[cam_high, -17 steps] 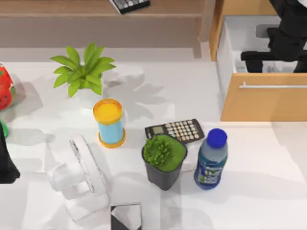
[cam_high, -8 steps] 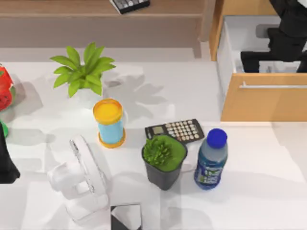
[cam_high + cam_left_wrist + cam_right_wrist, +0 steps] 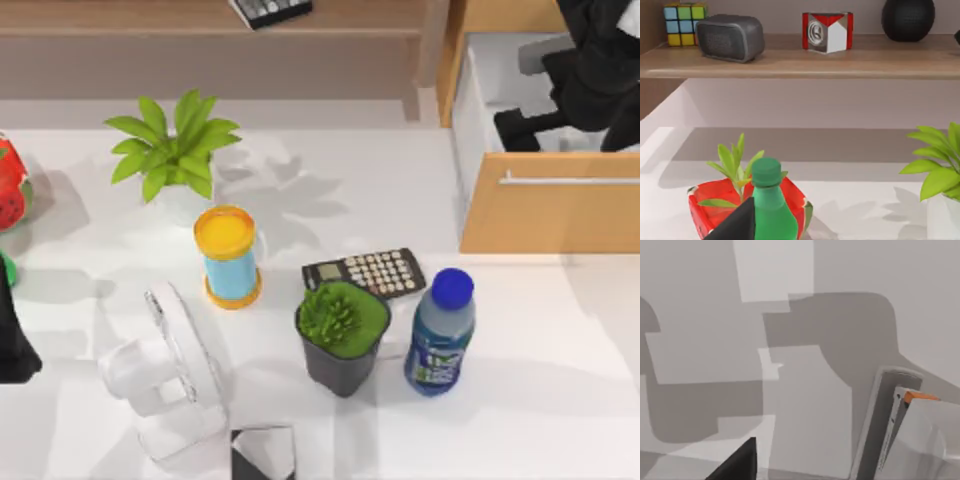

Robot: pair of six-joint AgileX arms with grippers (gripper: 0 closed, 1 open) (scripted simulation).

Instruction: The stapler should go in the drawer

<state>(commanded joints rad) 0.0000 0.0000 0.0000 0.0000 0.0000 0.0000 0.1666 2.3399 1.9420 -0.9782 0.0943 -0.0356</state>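
Grey stapler point(image 3: 900, 430) lies inside open orange-brown wooden drawer point(image 3: 550, 215); right end effector point(image 3: 545, 125) above it, grip state indeterminable; a vertical retreat is advised.

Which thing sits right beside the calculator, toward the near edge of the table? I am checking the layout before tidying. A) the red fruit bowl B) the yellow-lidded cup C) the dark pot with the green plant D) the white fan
C: in the top view the dark pot with the green plant stands directly below the calculator, nearly touching it.
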